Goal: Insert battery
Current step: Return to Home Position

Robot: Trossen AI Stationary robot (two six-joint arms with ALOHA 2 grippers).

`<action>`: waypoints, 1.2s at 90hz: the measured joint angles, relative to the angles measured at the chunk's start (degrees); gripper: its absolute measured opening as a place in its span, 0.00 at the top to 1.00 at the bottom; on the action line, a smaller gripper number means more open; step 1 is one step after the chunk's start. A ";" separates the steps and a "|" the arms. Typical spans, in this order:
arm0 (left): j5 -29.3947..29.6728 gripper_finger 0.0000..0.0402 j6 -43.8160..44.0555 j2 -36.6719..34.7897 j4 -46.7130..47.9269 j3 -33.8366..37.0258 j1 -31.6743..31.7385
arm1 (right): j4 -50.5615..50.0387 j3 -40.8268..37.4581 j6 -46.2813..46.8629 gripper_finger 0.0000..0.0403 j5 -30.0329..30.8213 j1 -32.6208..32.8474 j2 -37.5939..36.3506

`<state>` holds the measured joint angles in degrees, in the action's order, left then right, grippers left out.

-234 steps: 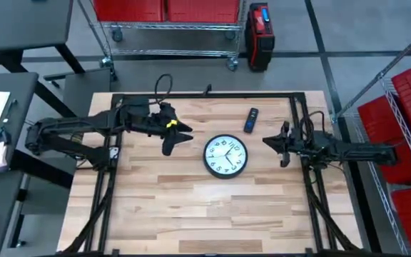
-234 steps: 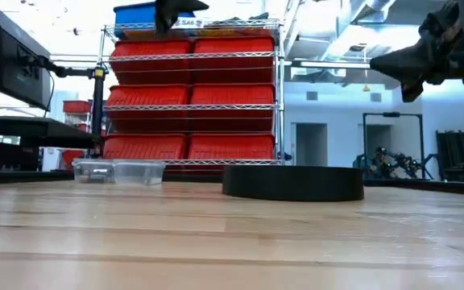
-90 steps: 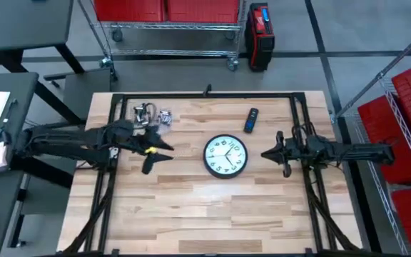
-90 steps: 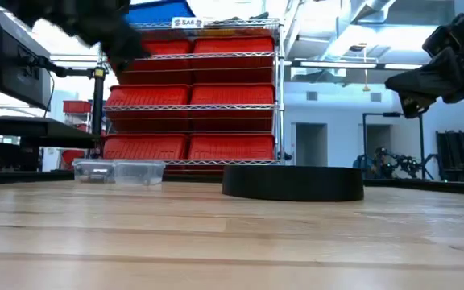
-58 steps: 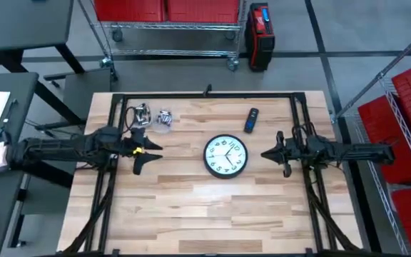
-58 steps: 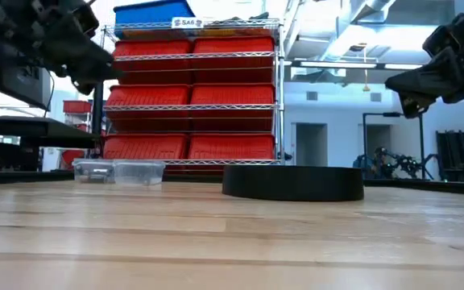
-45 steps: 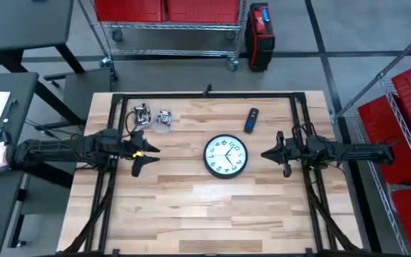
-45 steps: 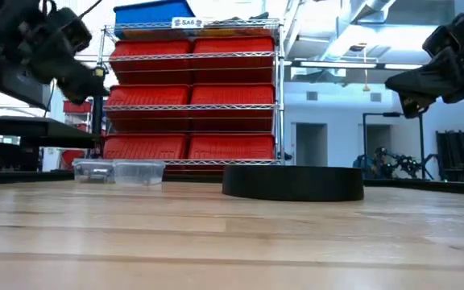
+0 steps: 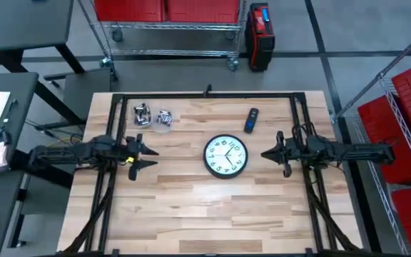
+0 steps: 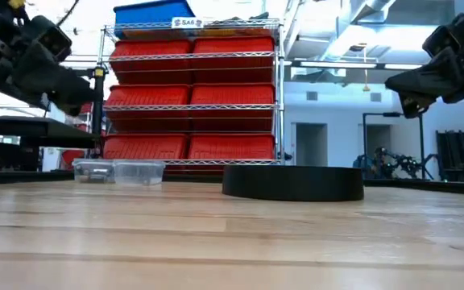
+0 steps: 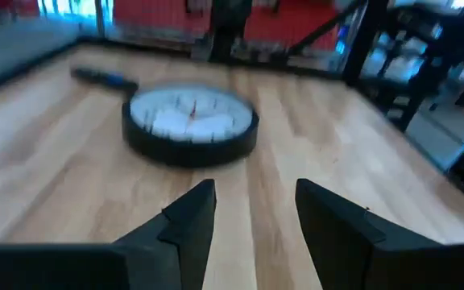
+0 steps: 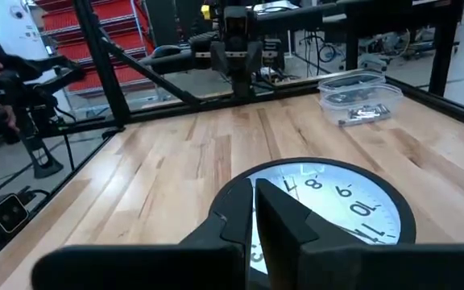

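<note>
Left pincer (image 9: 146, 157) hangs over the left part of the surface (image 9: 191, 214), its fingers spread with a clear gap between them and nothing held. Its tips point toward the clock (image 9: 226, 157) and stand well apart from it. Right pincer (image 9: 265, 154) hangs on the opposite side, over the right part, fingers pressed together and empty. Its tips aim at the clock and are near the rim without touching it. From the low view both are raised off the wood. Between the two, about mid-surface, the clock lies flat with its white face up inside a black rim. Its back is hidden, so the battery cannot be seen. Farther back and a little to the right of the clock lies the remote (image 9: 251, 120), dark with a blue strip, apart from the clock and near the back edge. At the back left two clear boxes (image 9: 143, 114) sit side by side, holding small metallic pieces too small to tell. Beyond the surface stands a wire rack (image 10: 192, 97) filled with red bins, a blue bin on its top shelf.
</note>
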<state>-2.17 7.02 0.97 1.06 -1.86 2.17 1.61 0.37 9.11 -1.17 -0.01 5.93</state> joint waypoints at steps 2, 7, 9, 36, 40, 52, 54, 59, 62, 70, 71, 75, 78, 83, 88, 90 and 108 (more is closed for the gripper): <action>0.03 0.62 -0.54 -0.35 -0.30 0.13 -0.18 | -0.01 -0.01 0.00 0.97 0.01 0.00 0.00; 0.31 0.62 -1.73 -0.97 -0.89 0.47 -0.39 | -0.03 -0.01 -0.01 0.97 0.02 -0.01 0.00; 0.32 0.62 -2.06 -0.92 -1.54 0.70 -0.39 | -0.03 -0.01 -0.01 0.97 0.02 -0.02 0.00; -0.42 0.62 -4.23 -0.89 -2.18 1.28 -0.39 | -0.01 -0.01 -0.01 0.97 0.02 0.00 0.00; -0.32 0.62 -4.21 -0.88 -2.16 1.32 -0.39 | -0.01 -0.01 -0.02 0.97 0.02 0.00 0.00; -0.11 0.62 -4.23 -0.58 -2.12 1.36 -0.39 | -0.01 -0.01 -0.03 0.97 0.02 0.00 0.00; -0.10 0.62 -4.23 -0.58 -2.12 1.36 -0.39 | -0.01 -0.01 -0.03 0.97 0.02 0.00 0.00; -0.09 0.62 -4.23 -0.61 -2.12 1.39 -0.39 | -0.01 -0.01 -0.05 0.97 0.02 0.00 0.00; -0.09 0.62 -4.23 -0.59 -2.11 1.39 -0.39 | -0.01 -0.01 -0.05 0.97 0.02 0.00 0.00; -0.09 0.62 -4.23 -0.61 -2.09 1.39 -0.39 | -0.01 -0.01 -0.04 0.97 0.02 0.00 0.00; -0.09 0.62 -4.23 -0.61 -2.09 1.39 -0.39 | -0.01 -0.01 -0.03 0.97 0.02 0.00 0.00; -0.07 0.62 -4.23 -0.58 -2.07 1.39 -0.39 | -0.01 -0.01 -0.04 0.97 0.02 0.00 0.00; -0.07 0.62 -4.23 -0.61 -2.07 1.42 -0.39 | 0.01 -0.01 -0.05 0.97 0.02 0.00 0.00; -0.07 0.62 -4.23 -0.61 -2.05 1.43 -0.39 | 0.01 -0.01 -0.05 0.97 0.02 0.00 0.00; -0.05 0.62 -4.23 -0.61 -2.05 1.43 -0.39 | 0.01 -0.01 -0.04 0.97 0.02 -0.01 0.00; -0.05 0.62 -4.23 -0.61 -2.05 1.43 -0.39 | 0.01 -0.01 -0.05 0.97 0.02 0.00 0.00; 0.01 0.62 -4.23 -0.61 -2.02 1.45 -0.39 | 0.01 -0.01 -0.03 0.97 0.02 -0.02 0.00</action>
<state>-2.16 2.79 0.36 -0.97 -0.40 1.78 1.63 0.36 9.08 -1.15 -0.03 5.93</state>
